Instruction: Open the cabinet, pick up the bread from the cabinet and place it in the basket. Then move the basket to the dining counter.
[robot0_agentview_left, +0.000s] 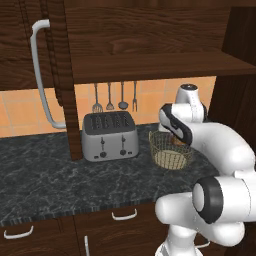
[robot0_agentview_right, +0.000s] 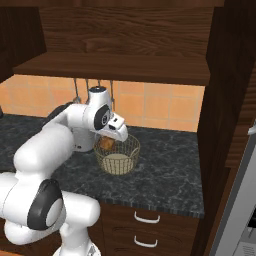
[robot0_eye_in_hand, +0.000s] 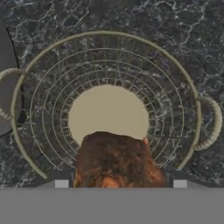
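Brown and crusty, with a lighter orange-tan patch at its near edge, the bread (robot0_eye_in_hand: 116, 159) was seen closest to the hand camera, pinched between the jaws of the gripper (robot0_eye_in_hand: 120, 183), which were spread wide to span the loaf. It was held just above the basket (robot0_eye_in_hand: 183, 78), over the side of the opening nearest the hand. The basket was shown as a round bowl of golden-tan wire rings with a pale solid bottom and a small loop handle on each of two opposite sides.

From the base cameras, the bread (robot0_agentview_right: 106, 143) was glimpsed under the white hand at the rim of the basket (robot0_agentview_right: 125, 160). The basket (robot0_agentview_left: 167, 157) was set on a black marbled counter (robot0_agentview_left: 45, 175), just beside a silver four-slot toaster (robot0_agentview_left: 110, 135). Low drawers with short white handles (robot0_agentview_left: 124, 216) were visible beneath the counter edge.

Further back, an orange tiled wall (robot0_agentview_left: 145, 102) was hung with metal utensils (robot0_agentview_left: 109, 97). Above, the dark brown wood cabinet (robot0_agentview_left: 145, 45) was seen with a door (robot0_agentview_left: 62, 75) swung open edge-on, its long curved silver handle (robot0_agentview_left: 40, 75) facing left.
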